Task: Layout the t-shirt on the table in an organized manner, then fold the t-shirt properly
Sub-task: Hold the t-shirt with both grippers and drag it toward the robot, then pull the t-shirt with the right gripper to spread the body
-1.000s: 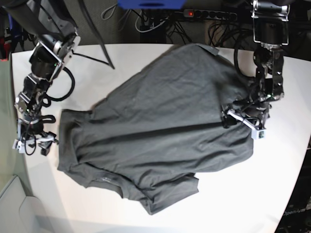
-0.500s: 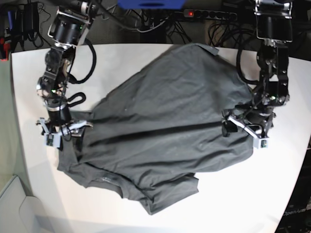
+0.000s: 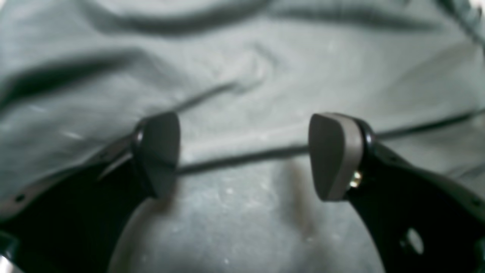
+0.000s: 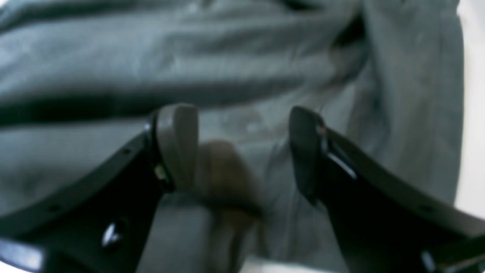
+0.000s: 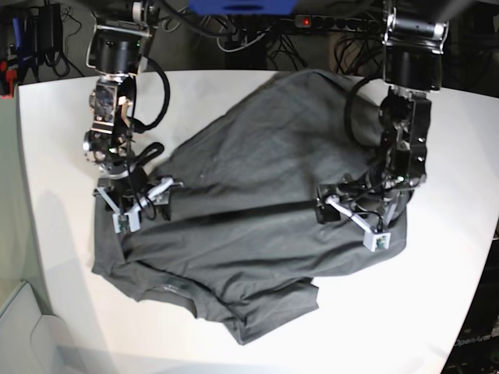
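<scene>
T-shirt (image 5: pixel 257 210) sprawled, rumpled and creased, across middle of table (image 5: pixel 437 312). Left gripper (image 5: pixel 348 221) poised over right-hand cloth edge, jaws spread wide, empty. Right gripper (image 5: pixel 140 204) above opposite side, likewise gaping, grasping nothing.

Behind the far edge of the scene lies a dark floor strewn with cables (image 5: pixel 234 35). A black power strip (image 5: pixel 335 23) with a lit red switch runs right of a blue box (image 5: pixel 243 6). Left of the cables, a black unit (image 5: pixel 35 27) stands in shadow.
</scene>
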You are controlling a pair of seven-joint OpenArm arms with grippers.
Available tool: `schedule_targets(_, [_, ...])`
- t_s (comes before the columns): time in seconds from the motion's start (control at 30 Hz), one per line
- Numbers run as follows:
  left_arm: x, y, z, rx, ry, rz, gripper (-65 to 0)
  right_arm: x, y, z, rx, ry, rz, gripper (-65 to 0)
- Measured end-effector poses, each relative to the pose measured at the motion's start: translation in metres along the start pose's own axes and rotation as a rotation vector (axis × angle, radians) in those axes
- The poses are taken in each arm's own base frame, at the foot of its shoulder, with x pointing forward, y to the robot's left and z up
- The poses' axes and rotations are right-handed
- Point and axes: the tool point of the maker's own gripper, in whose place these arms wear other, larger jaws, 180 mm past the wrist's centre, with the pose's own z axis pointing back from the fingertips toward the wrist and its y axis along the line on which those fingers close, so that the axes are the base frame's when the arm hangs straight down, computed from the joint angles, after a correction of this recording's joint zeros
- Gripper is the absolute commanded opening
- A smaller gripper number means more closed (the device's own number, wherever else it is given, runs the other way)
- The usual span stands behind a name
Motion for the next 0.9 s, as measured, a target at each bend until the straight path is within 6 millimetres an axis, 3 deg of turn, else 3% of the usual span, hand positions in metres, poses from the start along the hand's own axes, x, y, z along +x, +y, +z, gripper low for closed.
schedule_targets(0.17, [-0.007, 0.012, -0.008, 0.025, 0.031, 0.012, -13.2, -0.026, 0.02, 0.014, 0.071, 0.102, 0.159, -26.6])
schedule_targets(0.37, [-0.01, 0.032, -0.002, 0.057, 0.036, -0.008, -13.2, -0.048, 0.047, 0.039, 0.139, 0.156, 0.272, -26.6])
schedule_targets(0.57, [-0.013, 0.053, 0.008, 0.085, 0.036, -0.037, -13.2, -0.077, 0.113, 0.079, 0.388, 0.229, 0.415, -26.6])
schedule_targets(0.7, [-0.012, 0.066, 0.014, 0.11, 0.045, -0.051, -13.2, -0.092, 0.144, 0.107, 0.505, 0.278, 0.508, -26.6])
schedule_targets(0.8, [-0.011, 0.075, 0.017, 0.133, 0.049, -0.053, -13.2, -0.082, 0.169, 0.12, 0.581, 0.237, 0.557, -26.6])
schedule_targets(0.9, [-0.01, 0.083, 0.02, 0.146, 0.071, -0.06, -13.2, -0.062, 0.173, 0.124, 0.578, 0.174, 0.56, -26.6])
